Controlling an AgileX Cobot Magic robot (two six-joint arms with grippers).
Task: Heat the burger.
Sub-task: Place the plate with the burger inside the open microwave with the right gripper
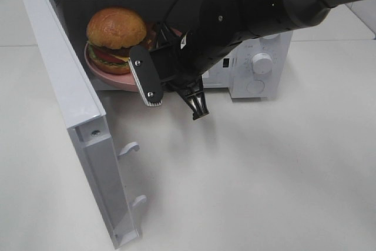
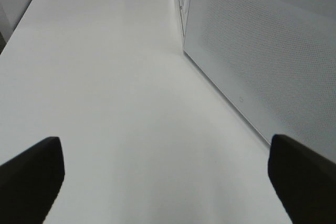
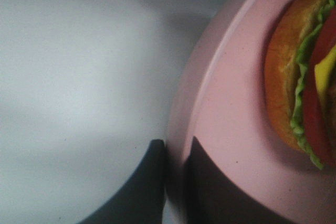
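Note:
The burger, with a glossy brown bun and red, green and yellow layers, rests on a round pink plate inside the open microwave, near the front of the cavity. My right arm reaches across to it from the upper right. In the right wrist view my right gripper is shut on the pink plate's rim, with the burger just beyond its fingers. My left gripper hangs open over the bare table with nothing between its fingers.
The microwave door stands swung wide open toward the front left, latch hooks facing the table. Its perforated outer face is close beside my left gripper. The control panel with a knob is to the right of the cavity.

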